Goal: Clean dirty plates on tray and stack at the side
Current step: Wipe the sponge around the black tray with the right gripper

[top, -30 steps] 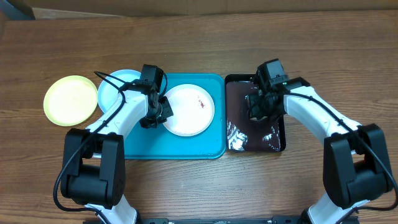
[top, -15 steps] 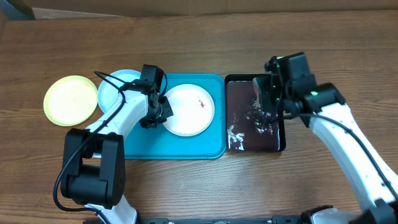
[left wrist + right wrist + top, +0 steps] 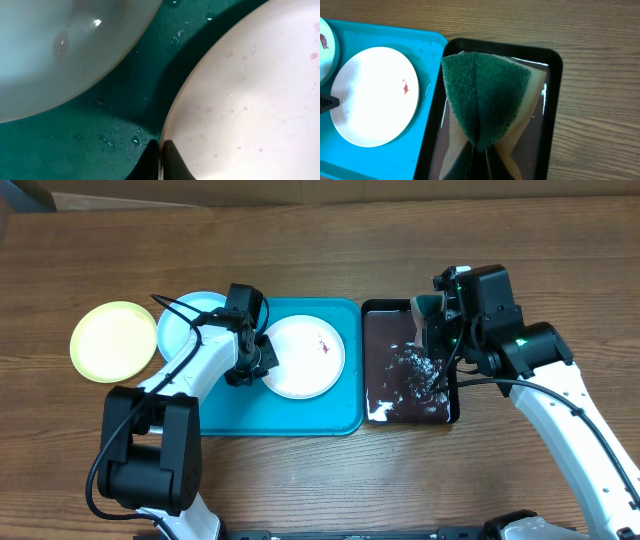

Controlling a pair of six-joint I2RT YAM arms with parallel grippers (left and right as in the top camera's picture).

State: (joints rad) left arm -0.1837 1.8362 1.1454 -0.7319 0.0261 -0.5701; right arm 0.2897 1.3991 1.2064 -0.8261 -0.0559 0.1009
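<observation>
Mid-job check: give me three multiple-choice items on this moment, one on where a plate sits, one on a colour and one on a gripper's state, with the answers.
1. Where is the yellow plate relative to the teal tray?
A) on it
B) on the table, to its left
C) under it

2. The sponge in the right gripper is:
A) green
B) pink
C) orange

3. The left gripper is:
A) open above the table
B) shut on the white plate's rim
C) shut on a cup

Answers:
1 B, the overhead view shows it on bare wood, off the tray.
2 A, the right wrist view shows a dark green pad pinched between the fingers.
3 B, the left wrist view shows both fingertips closed on the rim.
</observation>
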